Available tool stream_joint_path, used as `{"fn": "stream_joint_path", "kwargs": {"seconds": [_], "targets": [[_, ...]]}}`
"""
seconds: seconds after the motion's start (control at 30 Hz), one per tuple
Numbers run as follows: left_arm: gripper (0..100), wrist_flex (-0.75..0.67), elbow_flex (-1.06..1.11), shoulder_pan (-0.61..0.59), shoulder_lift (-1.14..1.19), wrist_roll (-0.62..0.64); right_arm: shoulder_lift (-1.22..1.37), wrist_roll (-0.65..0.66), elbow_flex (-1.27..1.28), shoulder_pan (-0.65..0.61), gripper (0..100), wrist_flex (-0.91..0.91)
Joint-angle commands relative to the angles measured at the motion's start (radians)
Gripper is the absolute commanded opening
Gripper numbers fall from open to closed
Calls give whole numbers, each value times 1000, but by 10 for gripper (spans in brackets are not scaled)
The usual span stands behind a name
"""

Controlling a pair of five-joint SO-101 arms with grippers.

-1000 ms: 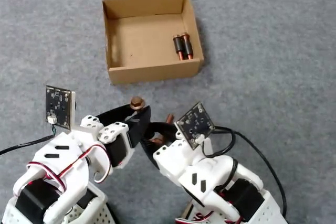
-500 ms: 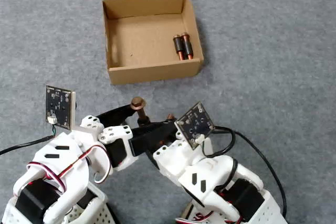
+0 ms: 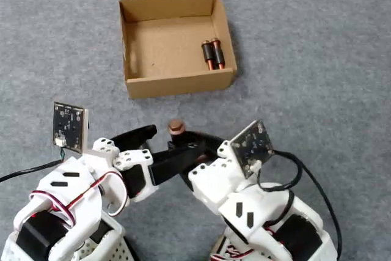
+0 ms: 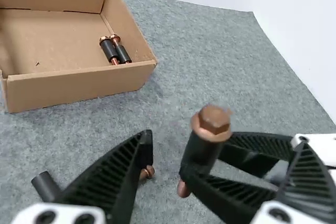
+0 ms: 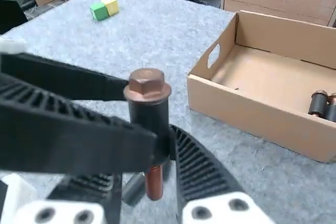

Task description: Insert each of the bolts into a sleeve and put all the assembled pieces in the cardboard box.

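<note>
Since a second ago the bolt (image 3: 176,128) has drifted toward 4 o'clock, away from the box (image 3: 177,84), and the arm at 5 o'clock has swung with it toward 3 o'clock. Meanwhile the left gripper (image 4: 165,158) has spread. Its fingers, then closed round the bolt, now stand wide apart, one on either side of it. The box and its contents have not stirred.

The bolt stands upright, copper head on top, pushed through a black sleeve (image 5: 149,121). Its shaft end pokes out below, clear of the table (image 3: 317,59). The right gripper (image 5: 160,145) is clamped on the sleeve. One finger presses its side, and the other is mostly hidden behind a left-gripper finger that crosses in front. Seen from above, the bolt hangs at 6 o'clock from the box, near it but apart, between the two arms at 7 and 5 o'clock on the table.

The box lies at 12 o'clock. Two finished pieces (image 3: 213,54) lie side by side, touching, at 3 o'clock on its floor, near the wall.

Under the left gripper, a spare sleeve (image 4: 42,182) and a spare bolt (image 4: 147,172) lie on the table, apart from one another. Two small blocks (image 5: 104,8), green and yellow, touch each other farther off.
</note>
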Motion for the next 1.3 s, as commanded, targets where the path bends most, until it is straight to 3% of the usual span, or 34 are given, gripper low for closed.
{"fn": "stream_joint_path", "kwargs": {"seconds": [0.0, 0.17, 0.3, 0.37, 0.5, 0.57, 0.63, 0.93, 1.13, 1.27], "targets": [[393, 2, -71, -61, -1, -3, -10, 8, -64, 68, 1, -8], [391, 5, -137, -232, -1, -6, -10, 9, -110, 334, 1, -91], [369, 11, -153, -245, -1, -6, 1, 8, -110, 521, 1, -252], [288, 11, -149, -249, -1, -8, 2, 8, -111, 588, 1, -331], [2, 11, -138, -333, 1, -8, 56, 8, -130, 704, 1, -439], [57, 11, -92, -382, 1, -8, 102, 8, -168, 737, 1, -483], [19, 12, -20, -420, 1, -34, 168, 8, -232, 746, 1, -514], [19, 86, 259, -606, 1, -212, 659, 8, -634, 743, 1, -506], [19, 71, 407, -715, 1, -293, 990, 41, -958, 654, 1, -259], [19, -66, 532, -810, 1, -344, 1179, 121, -1165, 576, 1, -84]]}}
